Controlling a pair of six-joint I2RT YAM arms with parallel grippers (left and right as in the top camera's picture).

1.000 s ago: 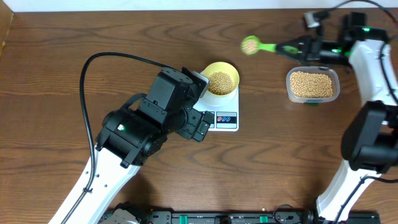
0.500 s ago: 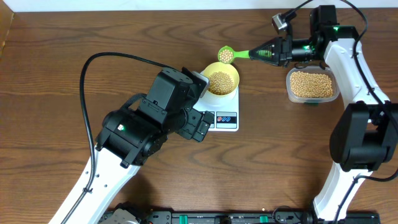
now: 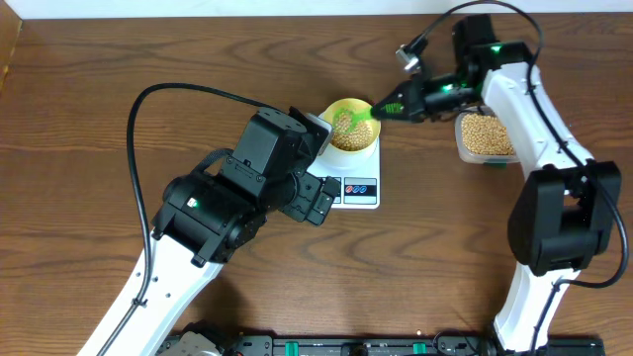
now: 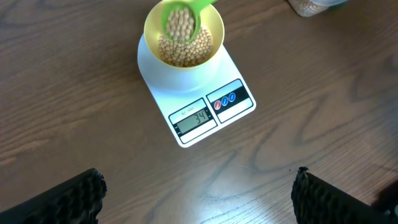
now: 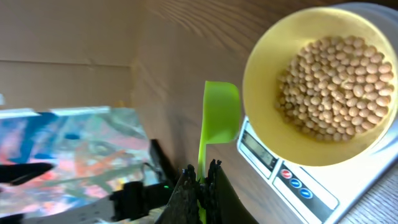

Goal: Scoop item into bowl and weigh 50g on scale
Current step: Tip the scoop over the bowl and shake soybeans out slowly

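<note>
Over bowl on scale | right pincer clenched on loaded scoop | left pincer released | display reads 34: I'd tip slowly, trickling beans, watching it

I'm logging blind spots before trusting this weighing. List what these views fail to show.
Right wrist view: the scale display is too oblique to read, and the green scoop shows only its back, hiding its load.
Overhead: the left arm partly covers that display; the right arm covers the right side of the clear tub.
Left wrist view: the tub is cut off by the top edge.
</note>
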